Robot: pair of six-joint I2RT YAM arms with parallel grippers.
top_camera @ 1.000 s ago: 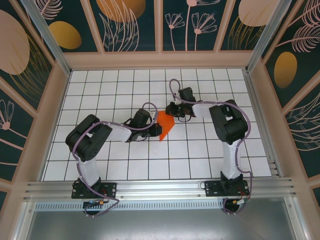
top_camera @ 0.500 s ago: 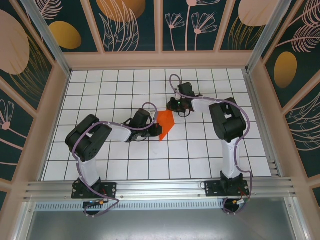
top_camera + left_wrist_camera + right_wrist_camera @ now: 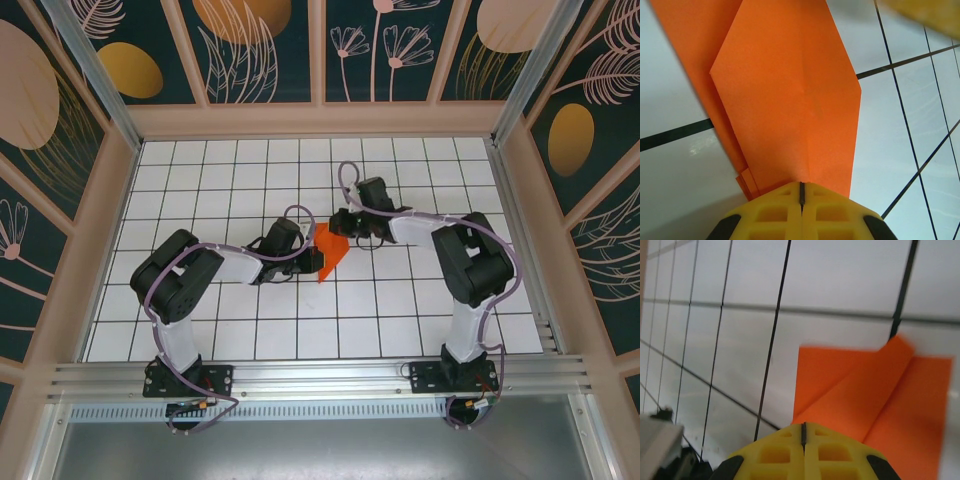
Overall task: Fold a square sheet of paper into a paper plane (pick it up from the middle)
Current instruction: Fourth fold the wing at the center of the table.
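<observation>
In the top view the orange paper (image 3: 333, 247) sits near the middle of the white table (image 3: 200, 190), close to the center of the picture. It is folded, with a wide top and a thin point that aims down. The left arm comes in from the lower left, and the left gripper (image 3: 313, 262) is at the left edge of the paper, touching it. The right arm comes in from the right side, and the right gripper (image 3: 345, 226) is at the top right corner of the paper. The two grippers are close to each other with the paper between them. In the left wrist view the orange paper (image 3: 790, 100) takes up the middle and top of the picture, with folded layers on its left side and a fold line down its middle. That line runs right into the left gripper (image 3: 801, 186) at the bottom, where the yellow fingers (image 3: 770, 215) are squeezed tight together on the paper. In the right wrist view the orange paper (image 3: 900, 405) lies in the lower right, with one flap folded up. The right gripper (image 3: 803, 426) is at the bottom with its yellow fingers (image 3: 775, 455) pressed together. The paper goes right up to their tips, but I cannot tell if they pinch it.
</observation>
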